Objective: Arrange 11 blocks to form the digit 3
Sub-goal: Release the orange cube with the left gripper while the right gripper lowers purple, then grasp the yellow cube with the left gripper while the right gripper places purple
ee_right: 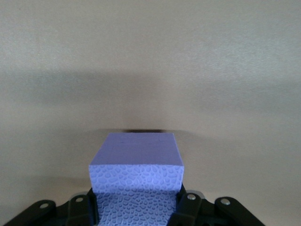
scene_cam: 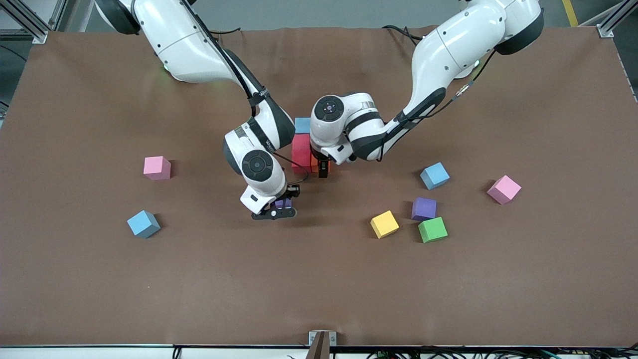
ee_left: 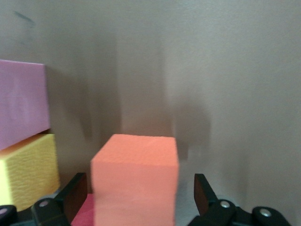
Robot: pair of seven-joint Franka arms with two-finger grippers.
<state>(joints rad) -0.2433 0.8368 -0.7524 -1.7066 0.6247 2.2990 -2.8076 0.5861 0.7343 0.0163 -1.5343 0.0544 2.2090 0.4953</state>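
An orange block (ee_left: 135, 179) rests on the table between the spread fingers of my left gripper (ee_left: 139, 190), with a gap on each side. It touches a red block (scene_cam: 301, 152), which adjoins a blue block (scene_cam: 302, 124). A yellow block (ee_left: 28, 169) and a pinkish-purple block (ee_left: 21, 108) stand beside them. In the front view my left gripper (scene_cam: 323, 170) hides most of the orange block. My right gripper (scene_cam: 280, 207) is shut on a purple block (ee_right: 135, 169), low over the table and nearer to the front camera than the red block.
Loose blocks lie toward the left arm's end: blue (scene_cam: 434, 175), pink (scene_cam: 504, 189), purple (scene_cam: 424, 208), yellow (scene_cam: 384, 224), green (scene_cam: 432, 229). Toward the right arm's end lie a pink block (scene_cam: 157, 167) and a blue block (scene_cam: 143, 224).
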